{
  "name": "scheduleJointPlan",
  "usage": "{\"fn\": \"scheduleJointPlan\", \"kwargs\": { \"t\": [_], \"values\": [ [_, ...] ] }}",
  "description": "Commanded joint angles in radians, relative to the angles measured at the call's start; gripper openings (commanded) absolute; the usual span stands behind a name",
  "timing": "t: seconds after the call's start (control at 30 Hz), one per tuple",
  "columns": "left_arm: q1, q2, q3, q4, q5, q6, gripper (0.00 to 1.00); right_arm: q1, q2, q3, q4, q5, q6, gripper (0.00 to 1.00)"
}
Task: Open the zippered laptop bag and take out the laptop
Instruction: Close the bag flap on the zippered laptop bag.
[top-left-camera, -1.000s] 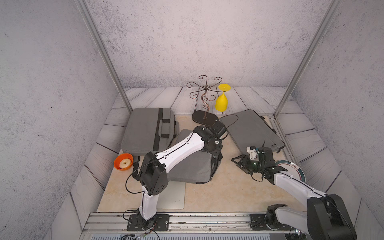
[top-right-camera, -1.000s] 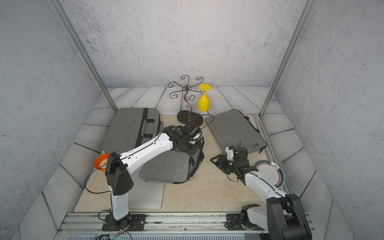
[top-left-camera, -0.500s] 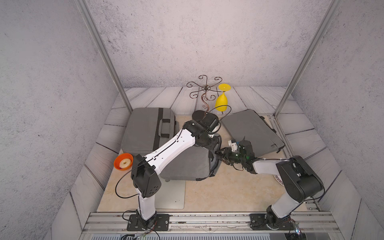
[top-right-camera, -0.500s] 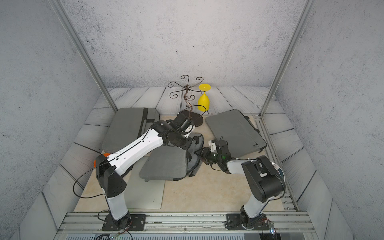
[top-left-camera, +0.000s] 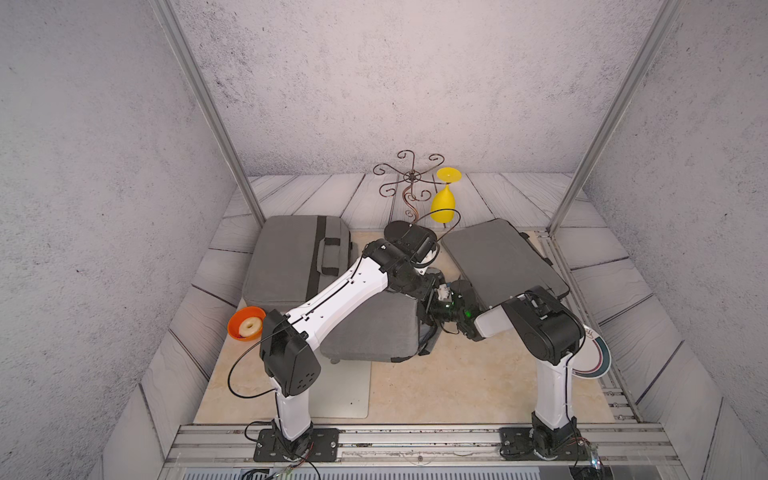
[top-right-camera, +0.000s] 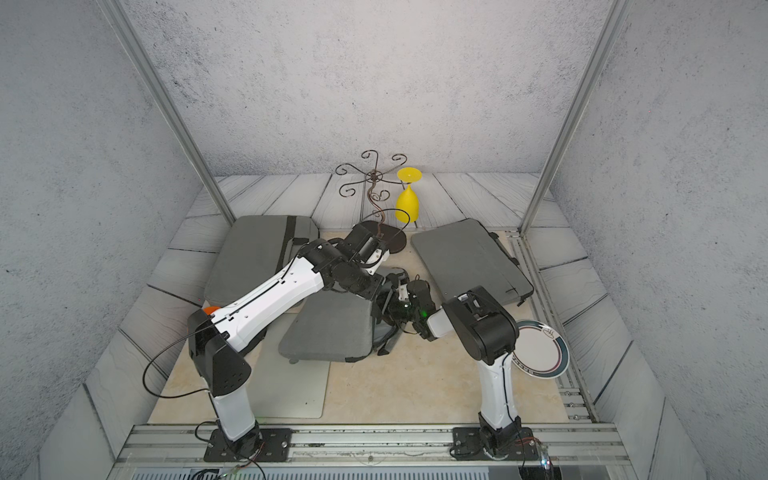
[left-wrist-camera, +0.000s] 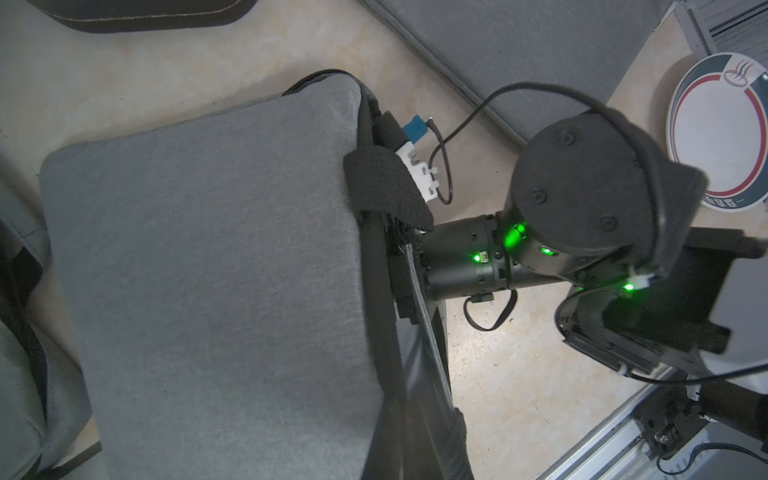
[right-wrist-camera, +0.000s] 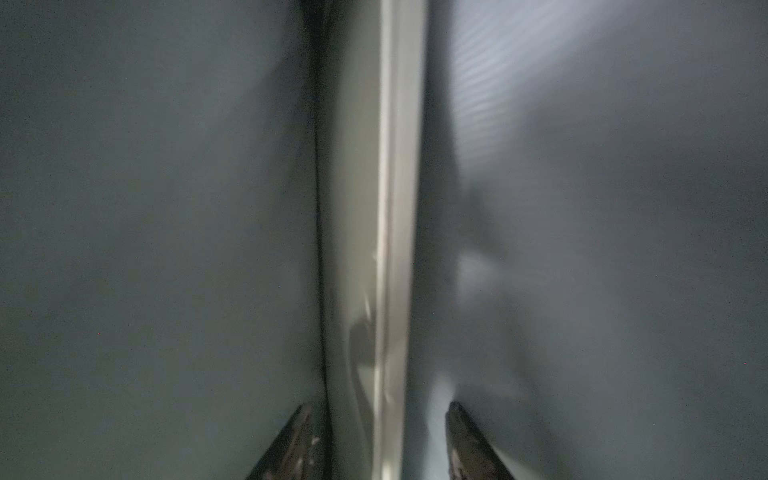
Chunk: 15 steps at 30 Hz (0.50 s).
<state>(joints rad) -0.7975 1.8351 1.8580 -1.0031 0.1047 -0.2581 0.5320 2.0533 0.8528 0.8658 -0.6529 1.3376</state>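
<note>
Grey cloth covers the bag (top-left-camera: 370, 332) lying in the middle of the table (top-left-camera: 457, 386), its near edge over a pale mat (top-left-camera: 345, 390) and its open side turned toward the right arm. The left arm reaches across the top of the bag, and the left gripper (top-left-camera: 426, 293) is closed at that open edge; what it pinches is hidden under the wrist. In the left wrist view a black strap (left-wrist-camera: 386, 183) folds over the bag's edge, just beside the spot where the right arm's wrist goes in. The right gripper (right-wrist-camera: 376, 415) is inside the bag. Its fingers (right-wrist-camera: 299, 440) stand apart on either side of the laptop (right-wrist-camera: 395, 208), a thin pale edge between dim grey lining, but I cannot tell whether they press on it. The laptop is inside the bag. A second bag (top-left-camera: 291, 266) lies flat at the back left and a third bag (top-left-camera: 498, 262) at the back right. An orange bowl (top-left-camera: 245, 328) sits by the left arm's elbow and a plate (top-left-camera: 594, 357) beside the right arm. A yellow glass (top-left-camera: 442, 203) hangs upside down from a wire stand (top-left-camera: 409, 178) at the back.
</note>
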Motion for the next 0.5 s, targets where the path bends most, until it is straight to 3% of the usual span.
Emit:
{"fn": "scheduleJointPlan", "kwargs": {
  "t": [0.0,0.3,0.47],
  "values": [
    [0.004,-0.053,0.019,0.052,0.046,0.01,0.0,0.025,0.076,0.029,0.061,0.005,0.048,0.52],
    [0.009,-0.043,0.013,0.057,0.079,0.017,0.0,0.082,0.195,0.117,0.165,0.027,0.129,0.45],
    [0.017,-0.051,-0.01,0.054,0.073,0.013,0.0,0.083,0.186,0.101,0.206,0.045,0.144,0.22]
  ]
}}
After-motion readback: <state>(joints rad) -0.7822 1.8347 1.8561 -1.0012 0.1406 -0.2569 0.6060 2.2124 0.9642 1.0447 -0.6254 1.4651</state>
